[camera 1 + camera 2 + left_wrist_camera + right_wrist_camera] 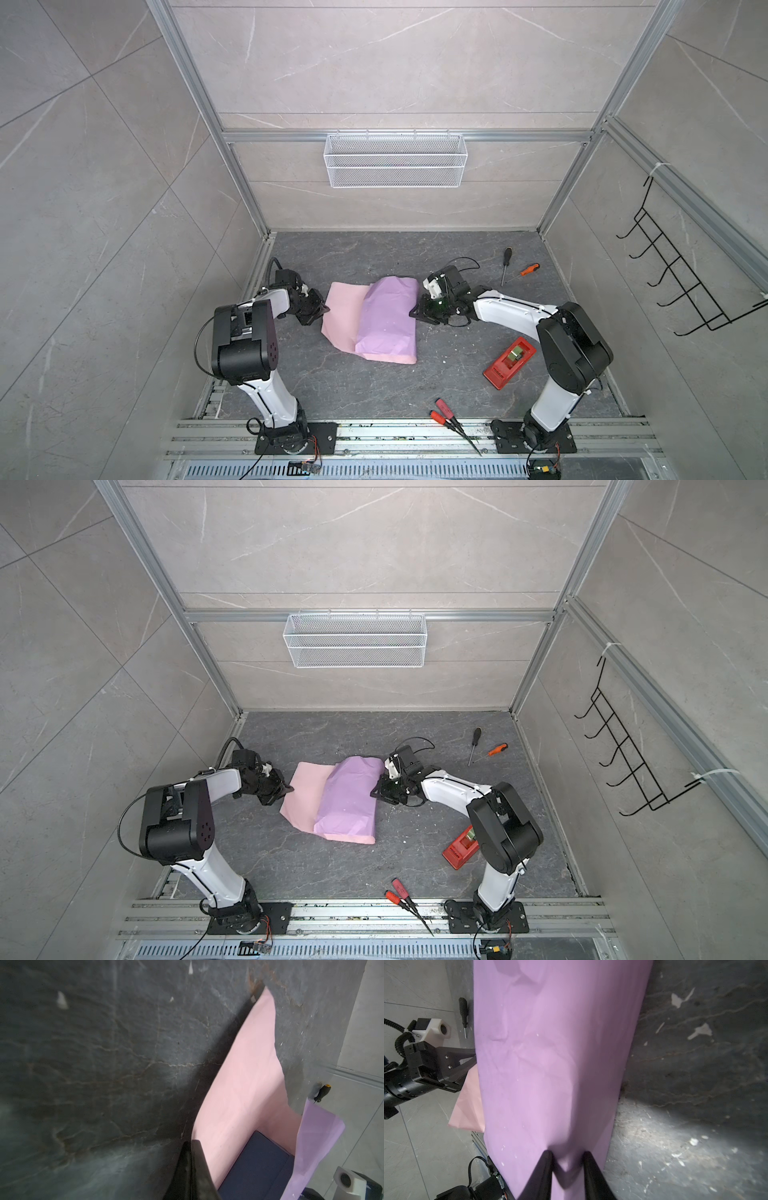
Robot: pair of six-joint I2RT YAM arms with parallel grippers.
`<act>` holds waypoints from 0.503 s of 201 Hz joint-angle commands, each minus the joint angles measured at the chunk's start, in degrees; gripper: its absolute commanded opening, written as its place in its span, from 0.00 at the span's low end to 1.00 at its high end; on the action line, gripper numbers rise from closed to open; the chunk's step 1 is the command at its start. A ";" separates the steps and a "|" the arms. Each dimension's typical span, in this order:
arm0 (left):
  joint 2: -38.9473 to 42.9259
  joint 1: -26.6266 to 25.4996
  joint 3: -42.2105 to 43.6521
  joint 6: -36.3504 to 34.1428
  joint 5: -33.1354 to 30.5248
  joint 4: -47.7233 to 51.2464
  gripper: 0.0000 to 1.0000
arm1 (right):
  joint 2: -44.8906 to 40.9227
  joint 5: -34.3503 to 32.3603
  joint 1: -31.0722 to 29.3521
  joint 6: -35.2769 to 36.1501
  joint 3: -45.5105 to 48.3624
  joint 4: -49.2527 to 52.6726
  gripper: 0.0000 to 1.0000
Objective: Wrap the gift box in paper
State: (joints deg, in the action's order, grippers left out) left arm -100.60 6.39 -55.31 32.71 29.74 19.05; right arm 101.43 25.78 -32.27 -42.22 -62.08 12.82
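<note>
Box (259,1163) lies under one paper (386,320) flap; my left claw (326,308) pinches the pink edge, right claw (414,311) clamps the lilac fold. Other flap and ends remain.

Grey marbled walls (395,62) enclose dark stone floor (374,382).

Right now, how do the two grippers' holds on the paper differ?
The left gripper is shut on the paper at its pink edge; the right gripper pinches a puckered lilac fold, jaws apart. Left works the bare flap, right the side draped over the gift box. Both hold one sheet.
</note>
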 commanded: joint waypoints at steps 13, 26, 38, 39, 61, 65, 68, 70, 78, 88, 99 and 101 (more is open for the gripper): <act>7.44 -3.12 -1.78 -5.09 -1.00 3.08 0.00 | 5.80 -6.92 -0.36 1.66 3.64 14.07 0.27; 9.22 -4.46 -1.73 -5.71 -0.90 3.34 0.00 | 5.89 -6.97 -0.45 1.67 3.54 14.16 0.27; 10.26 -5.75 -1.78 -5.75 -0.91 3.47 0.00 | 5.97 -6.97 -0.40 1.70 3.40 14.25 0.27; 10.29 -5.85 -1.75 -5.74 -0.86 3.46 0.00 | 5.97 -6.97 -0.42 1.70 3.40 14.25 0.27; 10.68 -8.23 -3.22 -5.97 -0.09 4.29 0.00 | 6.32 -6.92 -0.44 1.79 3.11 14.50 0.27; 10.76 -8.61 -3.56 -5.98 -0.04 4.43 0.00 | 6.40 -6.97 -0.42 1.72 3.09 14.51 0.27; 10.77 -8.88 -3.85 -6.03 -0.02 4.67 0.00 | 6.41 -6.97 -0.42 1.73 3.02 14.51 0.27; 10.77 -9.10 -4.02 -6.09 -0.03 4.72 0.00 | 6.46 -6.97 -0.42 1.77 3.02 14.51 0.27; 10.95 -9.97 -4.67 -6.53 0.04 5.21 0.00 | 6.57 -6.96 -0.42 1.70 2.92 14.51 0.27; 11.03 -11.16 -5.27 -6.90 0.12 5.53 0.00 | 6.61 -7.05 -0.42 1.70 2.71 14.59 0.27; 11.04 -12.41 -5.76 -7.36 0.32 5.87 0.00 | 6.68 -7.10 -0.45 1.61 2.59 14.65 0.27; 11.04 -12.62 -5.77 -7.43 0.39 5.95 0.00 | 6.68 -7.08 -0.44 1.61 2.54 14.67 0.26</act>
State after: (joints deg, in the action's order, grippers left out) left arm -91.09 -4.16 -58.76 27.79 28.84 22.57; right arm 101.93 25.82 -32.27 -42.19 -63.02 14.11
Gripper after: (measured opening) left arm 0.050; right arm 0.268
